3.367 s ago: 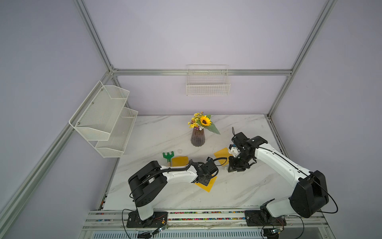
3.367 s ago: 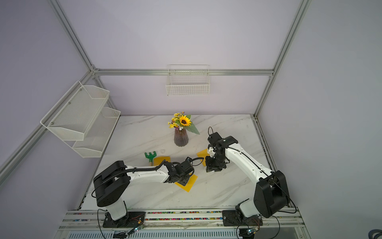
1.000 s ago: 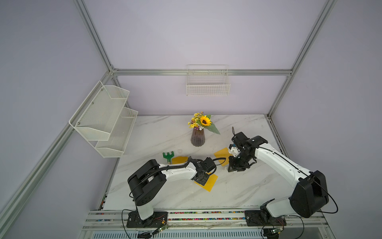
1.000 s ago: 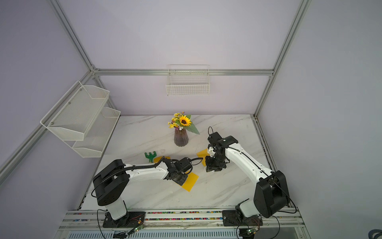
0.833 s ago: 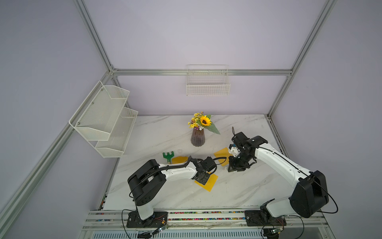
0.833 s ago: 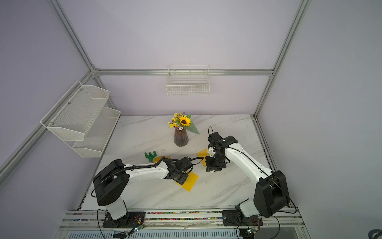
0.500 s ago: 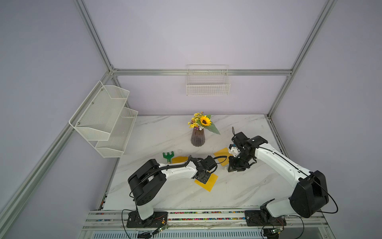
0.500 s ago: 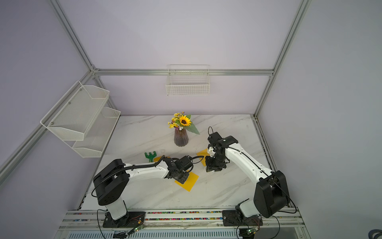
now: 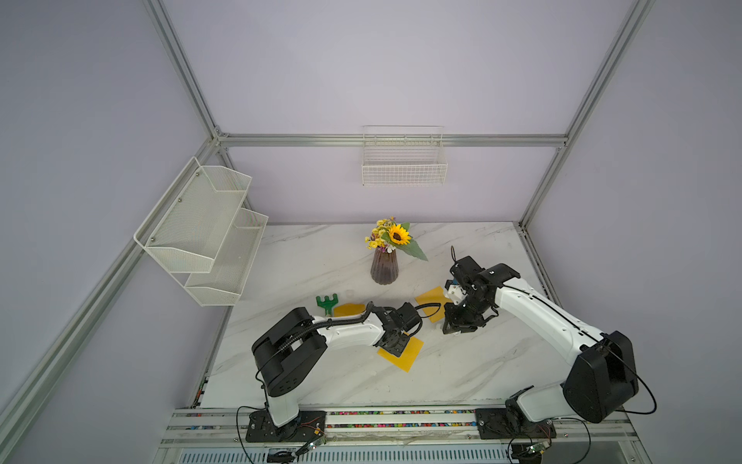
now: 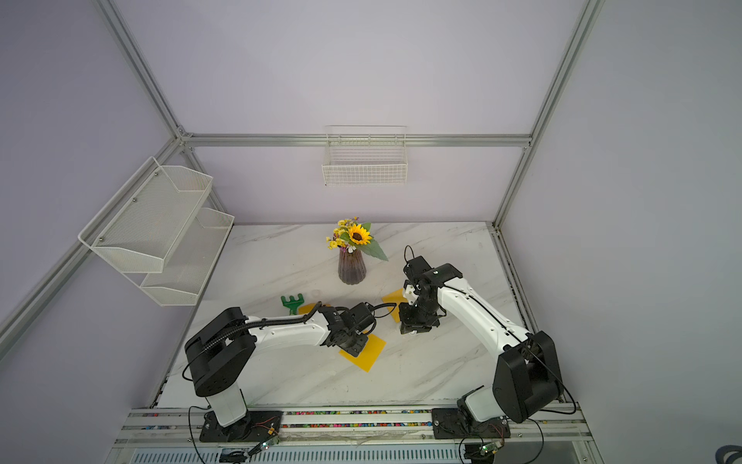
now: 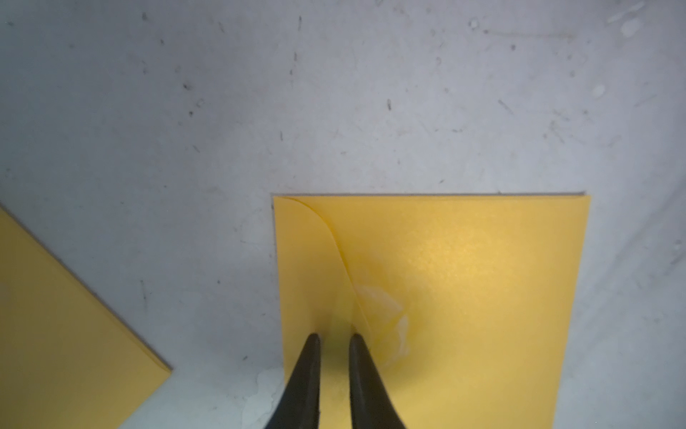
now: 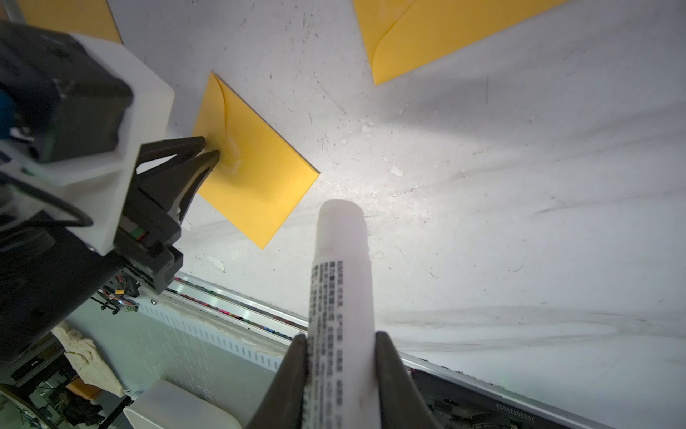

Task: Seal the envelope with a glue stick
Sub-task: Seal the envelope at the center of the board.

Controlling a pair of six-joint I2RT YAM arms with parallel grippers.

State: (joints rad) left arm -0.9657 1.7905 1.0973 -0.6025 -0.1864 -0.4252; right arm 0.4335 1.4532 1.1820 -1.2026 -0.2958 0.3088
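1. Clamping the glue stick low on its barrel, the right gripper points the stick's far end toward the table, near the yellow envelope but not touching it.
2. Left gripper, jaws slightly parted and empty, presses its tips on that envelope's flap.

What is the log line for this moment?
left gripper: tips on envelope flap | right gripper: shut on glue stick | whitish smear beside flap

Marble table: vase, green rake, three yellow envelopes.
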